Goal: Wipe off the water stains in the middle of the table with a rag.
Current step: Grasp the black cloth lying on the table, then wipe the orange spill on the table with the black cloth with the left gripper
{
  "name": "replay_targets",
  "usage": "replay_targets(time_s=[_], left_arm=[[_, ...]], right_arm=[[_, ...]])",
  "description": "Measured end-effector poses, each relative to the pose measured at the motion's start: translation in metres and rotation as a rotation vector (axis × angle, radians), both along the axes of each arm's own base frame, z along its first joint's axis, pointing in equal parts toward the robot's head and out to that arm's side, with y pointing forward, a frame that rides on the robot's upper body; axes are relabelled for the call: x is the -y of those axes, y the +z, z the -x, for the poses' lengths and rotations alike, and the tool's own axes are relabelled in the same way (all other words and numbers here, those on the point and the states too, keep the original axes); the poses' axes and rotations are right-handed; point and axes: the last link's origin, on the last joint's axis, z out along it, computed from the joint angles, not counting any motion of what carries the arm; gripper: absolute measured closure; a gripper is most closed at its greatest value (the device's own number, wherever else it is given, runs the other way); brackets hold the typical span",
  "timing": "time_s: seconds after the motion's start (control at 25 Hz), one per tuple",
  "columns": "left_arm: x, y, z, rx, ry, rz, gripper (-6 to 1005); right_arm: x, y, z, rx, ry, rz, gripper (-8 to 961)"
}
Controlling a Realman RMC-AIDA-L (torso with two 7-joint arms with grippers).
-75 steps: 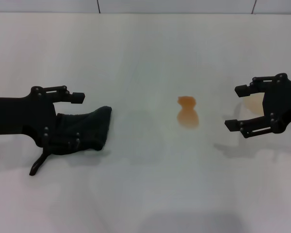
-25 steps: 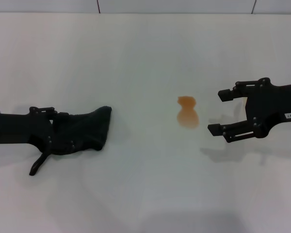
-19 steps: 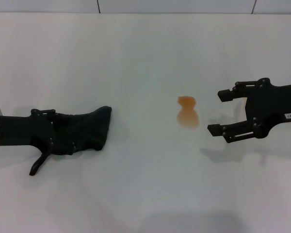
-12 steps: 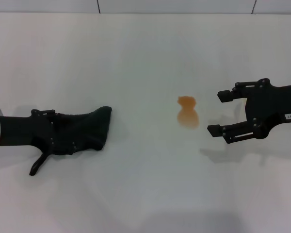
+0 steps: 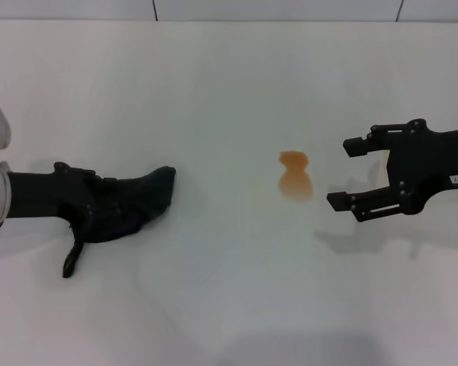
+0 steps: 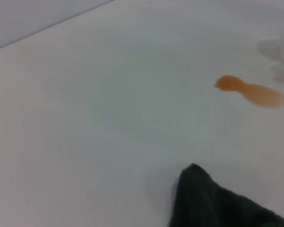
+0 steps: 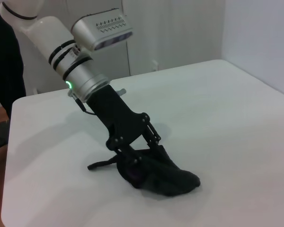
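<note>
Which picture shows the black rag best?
The right wrist view: there the whole rag lies on the table with the left pincer down on it. The head view shows it partly under that pincer. The left wrist view catches only one end.

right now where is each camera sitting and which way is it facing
Head view: from the robot's head, looking down on the table; the left claw is on the rag, the right claw open beside the stain.
Left wrist view: low over the table, facing the stain; only the rag's tip shows, none of the robot's body.
Right wrist view: across the table, facing the left arm and left claw on the rag.
All three views share the rag.
</note>
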Motion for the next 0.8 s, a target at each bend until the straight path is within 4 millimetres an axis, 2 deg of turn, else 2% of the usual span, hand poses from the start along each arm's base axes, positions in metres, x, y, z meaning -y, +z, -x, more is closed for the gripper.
replay_targets(time_s=[0.16,0.4,0.72,0.8], left_arm=[[-0.004,-0.005,0.000,-0.030,0.016,-0.008,583],[-0.007,-0.013,-0.003,-0.044,0.008,0.003,709],[-0.008,-0.013,-0.014,-0.005,-0.023,0.027,889],[-0.008,-0.011,-0.017,0.003,-0.034,0.028,890]], right_arm=[[0.000,0.001,0.001,0.001,0.003,-0.002,110],[0.000,0.001,0.002,0.001,0.008,-0.004,110],[0.000,0.003,0.005,0.002,0.018,-0.009,111],[0.000,0.003,0.005,0.002,0.019,-0.010,111]])
